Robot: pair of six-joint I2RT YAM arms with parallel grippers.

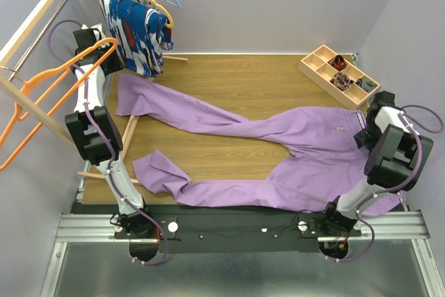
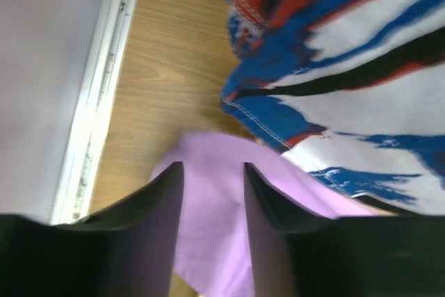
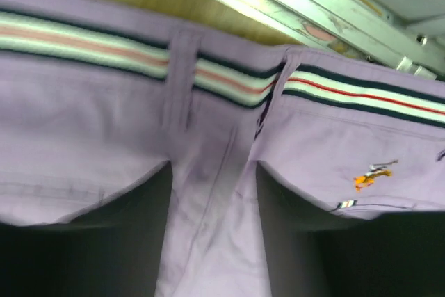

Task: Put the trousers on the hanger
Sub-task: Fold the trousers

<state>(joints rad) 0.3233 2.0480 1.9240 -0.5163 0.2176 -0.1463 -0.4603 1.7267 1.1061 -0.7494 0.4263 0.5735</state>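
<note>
Top external view: lilac trousers flat on the worktop, orange hanger off at the far left

At the far left, a wooden rack slants across the corner. The hanger, thin and bright orange, hangs beside it, past the left edge of the worktop and not touching the trousers. The left arm reaches up along that edge. Just to its right, a blue, white and red patterned garment hangs from the rack over the far left corner.

In the left wrist view, the left gripper points down with its fingers released. A clear gap shows between them, and they hold nothing. The end of one lilac trouser leg lies on the wood below, just beside the hem of the patterned garment.

The trousers lie spread across the middle of the worktop. Both legs run to the left: one toward the far left corner, the other along the near edge with its end folded over. The waistband lies at the right.

A wooden compartment tray sits at the far right corner.

In the right wrist view, the right gripper hovers over the trousers' front, just below the striped waistband. Its fingers are spread apart and grasp nothing. A small orange emblem is stitched to their right.
</note>
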